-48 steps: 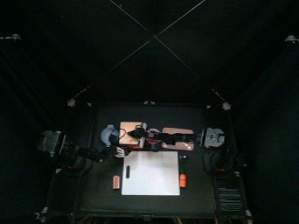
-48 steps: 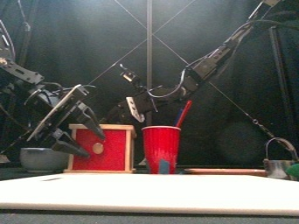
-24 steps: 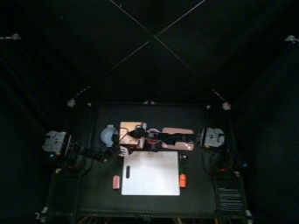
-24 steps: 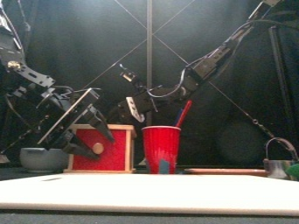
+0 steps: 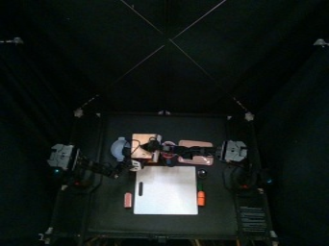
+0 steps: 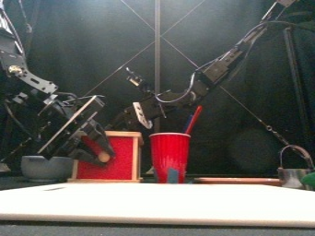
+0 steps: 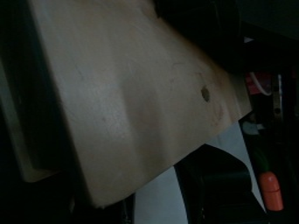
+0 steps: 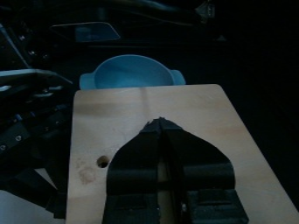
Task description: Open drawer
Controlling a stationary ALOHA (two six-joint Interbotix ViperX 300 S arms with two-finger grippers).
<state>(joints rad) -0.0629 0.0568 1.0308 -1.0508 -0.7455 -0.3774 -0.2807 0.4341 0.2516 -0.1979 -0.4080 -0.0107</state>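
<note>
1 gripper (image 6: 88,147), the left, now at drawer (image 6: 110,159)

the small orange-tan wooden box with a red front panel, the drawer (image 6: 109,157), stands upright in the lower left of the front view, its square red face turned toward the camera inside a pale wood frame; part of that face is hidden. in the top view it (image 5: 145,143) shows as a small tan block just left of centre, above the white sheet. whether its sliding part is out cannot be told.
</note>
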